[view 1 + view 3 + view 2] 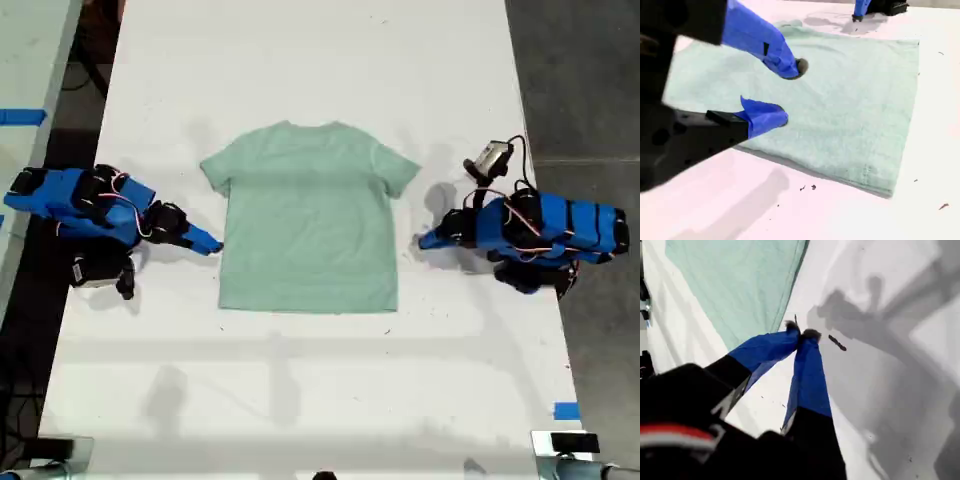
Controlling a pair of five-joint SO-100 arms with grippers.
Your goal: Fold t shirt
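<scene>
The pale mint-green t shirt (pixel 308 225) lies flat and spread out in the middle of the white table, collar toward the far edge. My second gripper (pixel 210 243) is at the shirt's edge on the exterior view's left. It is open, with its blue fingertips (pixel 790 94) over the side edge of the cloth (pixel 850 105) and nothing between them. My first gripper (pixel 425 240) is on the exterior view's right, a short gap away from the shirt. It is shut, with its tips (pixel 802 334) together above bare table and the shirt (pixel 740 280) beside it.
The white table (pixel 300 400) has bare room in front of and behind the shirt. A small grey device with a cable (pixel 490 157) sits by the arm on the exterior view's right. Blue tape (pixel 566 410) marks the near corner on that same side. A few dark specks (pixel 807 188) lie by the shirt.
</scene>
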